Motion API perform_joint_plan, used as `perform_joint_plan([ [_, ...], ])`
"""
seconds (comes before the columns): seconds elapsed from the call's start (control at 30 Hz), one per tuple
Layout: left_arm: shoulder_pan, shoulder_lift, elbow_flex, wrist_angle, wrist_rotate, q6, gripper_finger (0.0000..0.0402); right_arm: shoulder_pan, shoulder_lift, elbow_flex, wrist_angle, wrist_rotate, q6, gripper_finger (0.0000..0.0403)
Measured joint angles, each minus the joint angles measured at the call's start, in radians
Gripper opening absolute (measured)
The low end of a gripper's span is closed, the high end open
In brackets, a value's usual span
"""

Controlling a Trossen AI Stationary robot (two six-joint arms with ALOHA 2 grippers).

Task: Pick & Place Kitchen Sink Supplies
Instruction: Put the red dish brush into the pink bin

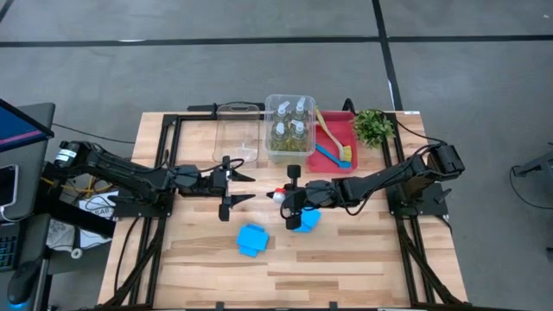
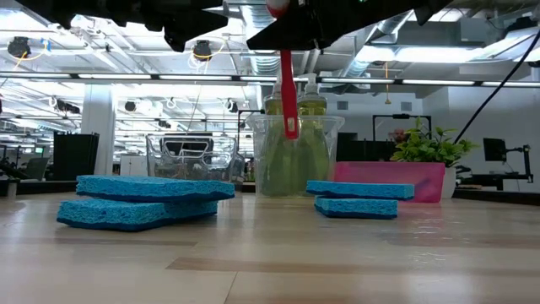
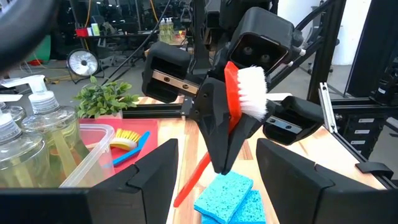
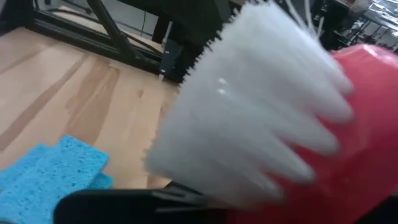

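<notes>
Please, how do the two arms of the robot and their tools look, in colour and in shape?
Both arms are black with boxy, jointed segments. The left arm carries yellow and white cables near its base. The left tool has two slim, pointed fingers. The right tool is black, with wedge-shaped fingers below a boxy wrist housing with metal rails.

— What carried the things?
— A wooden table (image 1: 199, 259). On it lay two sponge stacks (image 1: 252, 239) (image 1: 308, 219), two clear bins (image 1: 237, 131) (image 1: 270, 147), a red bin (image 1: 333, 164) and a plant (image 1: 373, 127).

Red brush (image 2: 288, 93) — head whole
</notes>
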Motion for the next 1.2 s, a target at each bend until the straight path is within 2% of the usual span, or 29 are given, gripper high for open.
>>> perform_joint_plan([
  [0.63,0.0,0.0,0.0,0.0,0.0,0.0,0.0219,0.0,0.0,0.0,-0.009,0.002,-0.023,0.0002],
  [0.8,0.0,0.0,0.0,0.0,0.0,0.0,0.0219,0.001,-0.039,0.0,-0.053,0.006,-0.023,0.0002],
  [1.2,0.016,0.001,-0.025,0.029,-0.002,-0.001,0.0219,0.083,-0.216,0.0,-0.276,0.184,-0.005,0.0002],
])
